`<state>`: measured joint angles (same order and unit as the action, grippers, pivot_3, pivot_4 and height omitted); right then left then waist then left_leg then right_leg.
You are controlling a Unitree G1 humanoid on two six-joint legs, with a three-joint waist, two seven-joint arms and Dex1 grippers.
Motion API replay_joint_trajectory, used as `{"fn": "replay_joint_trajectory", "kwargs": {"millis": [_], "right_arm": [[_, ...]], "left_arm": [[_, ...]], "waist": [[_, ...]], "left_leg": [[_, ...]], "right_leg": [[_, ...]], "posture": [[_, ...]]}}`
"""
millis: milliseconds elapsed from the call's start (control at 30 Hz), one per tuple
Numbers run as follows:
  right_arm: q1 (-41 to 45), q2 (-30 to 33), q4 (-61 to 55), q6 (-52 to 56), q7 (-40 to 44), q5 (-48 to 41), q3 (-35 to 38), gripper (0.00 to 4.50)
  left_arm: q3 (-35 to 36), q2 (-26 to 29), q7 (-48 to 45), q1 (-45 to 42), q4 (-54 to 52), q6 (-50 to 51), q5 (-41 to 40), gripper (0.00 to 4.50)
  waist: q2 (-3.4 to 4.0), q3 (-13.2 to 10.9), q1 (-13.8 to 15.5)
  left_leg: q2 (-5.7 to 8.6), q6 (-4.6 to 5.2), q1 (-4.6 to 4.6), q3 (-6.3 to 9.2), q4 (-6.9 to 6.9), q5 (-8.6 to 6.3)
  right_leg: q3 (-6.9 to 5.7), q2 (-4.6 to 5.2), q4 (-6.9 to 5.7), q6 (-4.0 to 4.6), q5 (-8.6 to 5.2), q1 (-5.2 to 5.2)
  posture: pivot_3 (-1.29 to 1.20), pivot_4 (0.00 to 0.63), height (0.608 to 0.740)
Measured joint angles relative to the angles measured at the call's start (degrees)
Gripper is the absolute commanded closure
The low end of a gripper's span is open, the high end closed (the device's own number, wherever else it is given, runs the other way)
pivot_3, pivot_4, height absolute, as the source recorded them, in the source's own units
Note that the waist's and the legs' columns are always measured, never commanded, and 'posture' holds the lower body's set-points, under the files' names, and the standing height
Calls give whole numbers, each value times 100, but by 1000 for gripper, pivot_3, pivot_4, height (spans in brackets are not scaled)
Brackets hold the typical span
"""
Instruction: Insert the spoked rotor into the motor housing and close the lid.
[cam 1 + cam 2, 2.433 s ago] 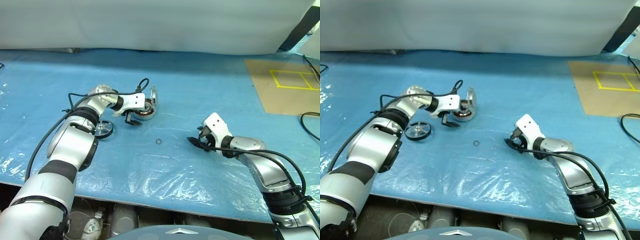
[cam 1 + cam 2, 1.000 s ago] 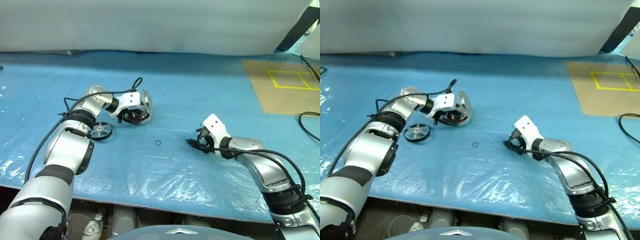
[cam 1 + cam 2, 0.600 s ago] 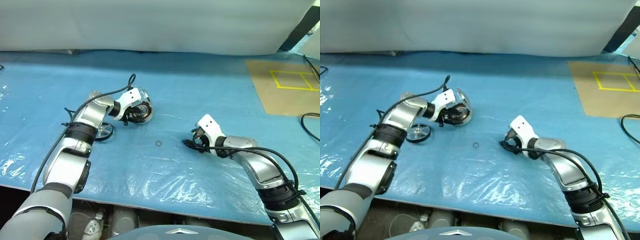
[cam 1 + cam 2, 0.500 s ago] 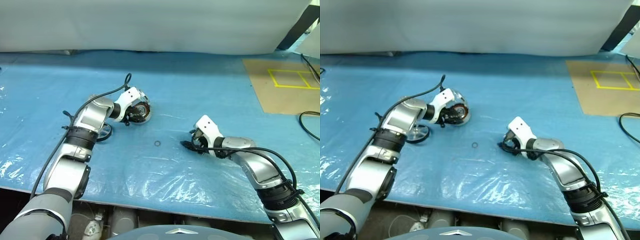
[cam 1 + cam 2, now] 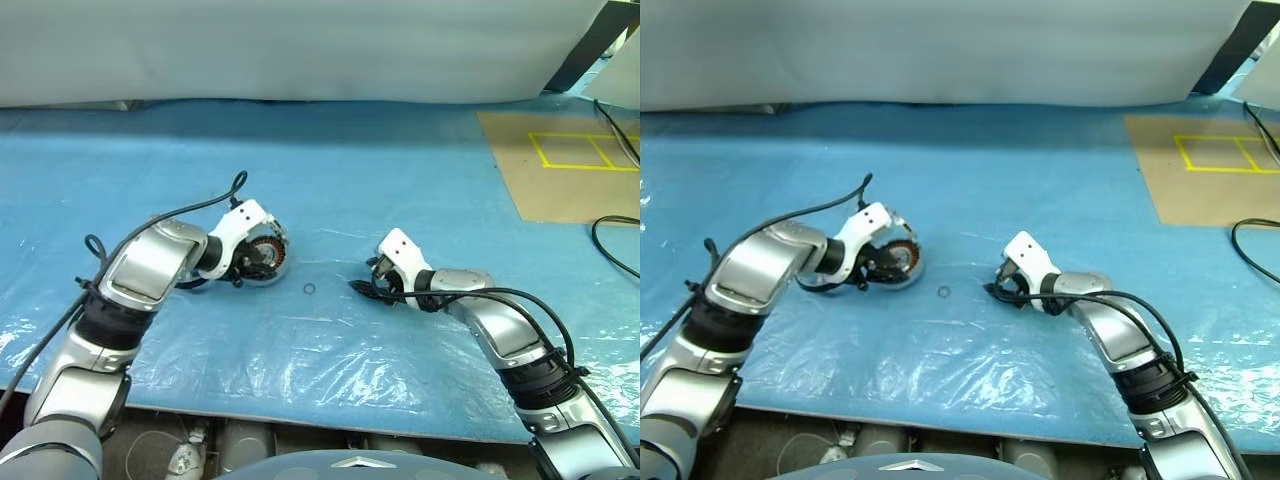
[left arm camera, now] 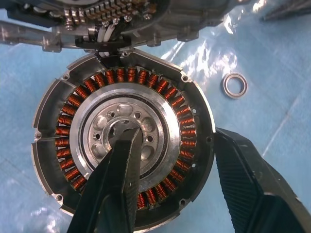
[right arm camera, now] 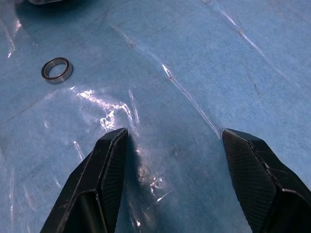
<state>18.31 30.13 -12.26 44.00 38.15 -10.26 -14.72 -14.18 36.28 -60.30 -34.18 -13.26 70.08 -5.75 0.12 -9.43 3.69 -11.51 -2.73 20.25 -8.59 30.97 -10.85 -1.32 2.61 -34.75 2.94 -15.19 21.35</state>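
Note:
The motor housing (image 6: pixel 121 145) lies on the blue sheet with its copper windings facing up, left of centre (image 5: pixel 268 256). My left gripper (image 6: pixel 177 141) is shut on it: one finger (image 6: pixel 119 179) rests in the central hub and the other (image 6: pixel 243 179) sits outside the rim. The lid (image 6: pixel 112 19) stays swung open, joined at the housing's far rim, its jagged inner face showing. The spoked rotor is hidden behind my left forearm. My right gripper (image 5: pixel 362 288) hovers open just above the sheet to the right, with nothing between its fingers (image 7: pixel 109 170).
A small loose metal ring (image 5: pixel 309 289) lies on the sheet between the housing and my right gripper. A tan board with yellow tape (image 5: pixel 560 175) sits at the back right, with a black cable (image 5: pixel 612 225) beside it. The table's front edge runs close below.
My left gripper has dragged the housing toward me and rolled its wrist. The right gripper edged slightly left toward the ring. The camera view has also shifted.

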Motion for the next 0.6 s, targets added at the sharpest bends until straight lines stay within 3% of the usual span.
{"fn": "replay_joint_trajectory", "kwargs": {"millis": [267, 467, 600], "right_arm": [[123, -118, 193, -90, 58, 41, -34, 1304], [120, -124, 224, -121, 71, 116, -58, 1304], [123, -175, 241, -120, 59, 118, -64, 1304]], "left_arm": [[27, 79, 515, 254, -366, 331, -468, 2538], [202, -158, 867, 152, -287, 874, -905, 718], [479, -414, 1169, 3, -147, 1365, -1177, 718]], "waist": [[5, 2, -8], [15, 8, 13], [20, 8, 16]], "left_leg": [[-2, 0, -7, -2, 1, 0], [5, 0, -15, -8, 3, 0], [3, 2, -16, -7, 13, 1]], "right_leg": [[2, 0, 1, 22, -14, -6], [0, 0, 0, 25, -18, -17], [2, 3, 0, 25, -19, -19]], "posture": [[0, 150, 740], [0, 150, 740], [0, 150, 740]]}}
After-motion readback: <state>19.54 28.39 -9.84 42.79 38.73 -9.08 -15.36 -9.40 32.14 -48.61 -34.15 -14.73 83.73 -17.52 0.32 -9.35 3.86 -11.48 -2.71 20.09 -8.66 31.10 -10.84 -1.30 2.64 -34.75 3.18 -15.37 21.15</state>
